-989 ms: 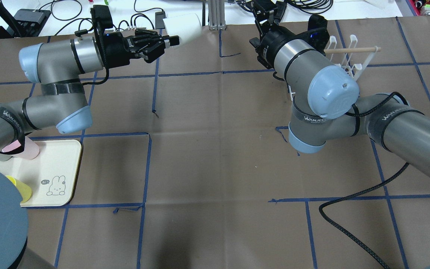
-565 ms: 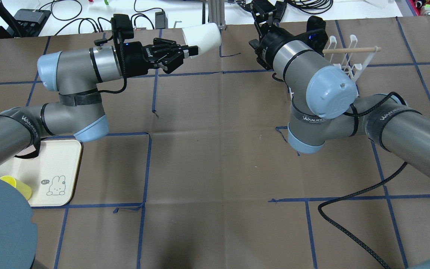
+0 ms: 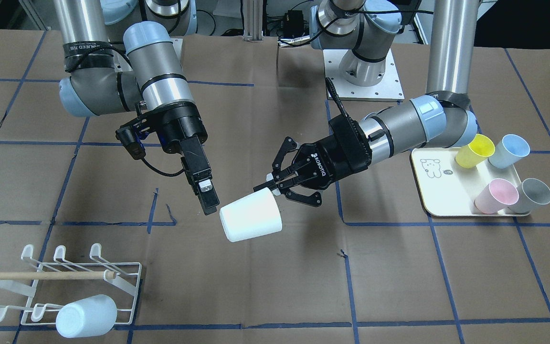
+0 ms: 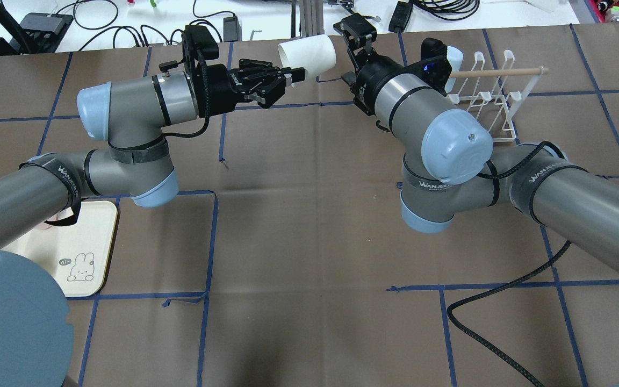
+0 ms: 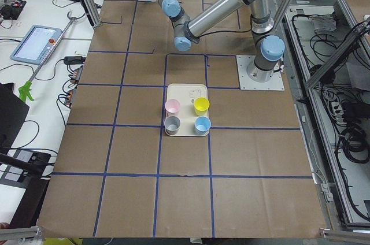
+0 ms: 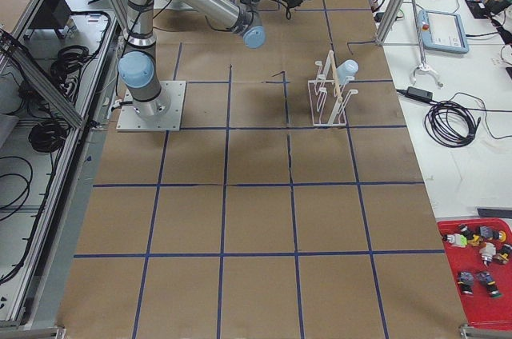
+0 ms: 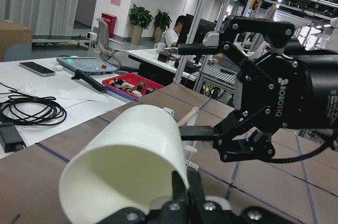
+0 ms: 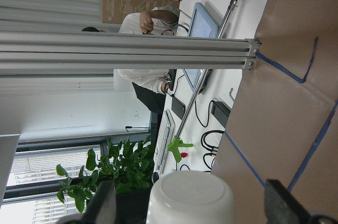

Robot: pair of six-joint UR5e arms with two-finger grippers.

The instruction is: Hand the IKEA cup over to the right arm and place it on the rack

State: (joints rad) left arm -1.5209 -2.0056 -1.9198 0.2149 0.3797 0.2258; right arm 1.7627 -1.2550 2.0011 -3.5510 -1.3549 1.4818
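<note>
Up above the far middle of the tabletop (image 3: 275,296), the white IKEA cup (image 3: 251,220) hangs in the air on its side. The left gripper (image 3: 275,187) has its jaws pinched on the cup's rim wall, mouth end toward its wrist. The right gripper (image 3: 207,198) sits at the base end with its jaws spread wide. In the right wrist view the base is between the two fingers (image 8: 285,205) with gaps on both sides. The rack (image 3: 112,282) is well apart (it already holds one pale cup (image 3: 86,316)).
</note>
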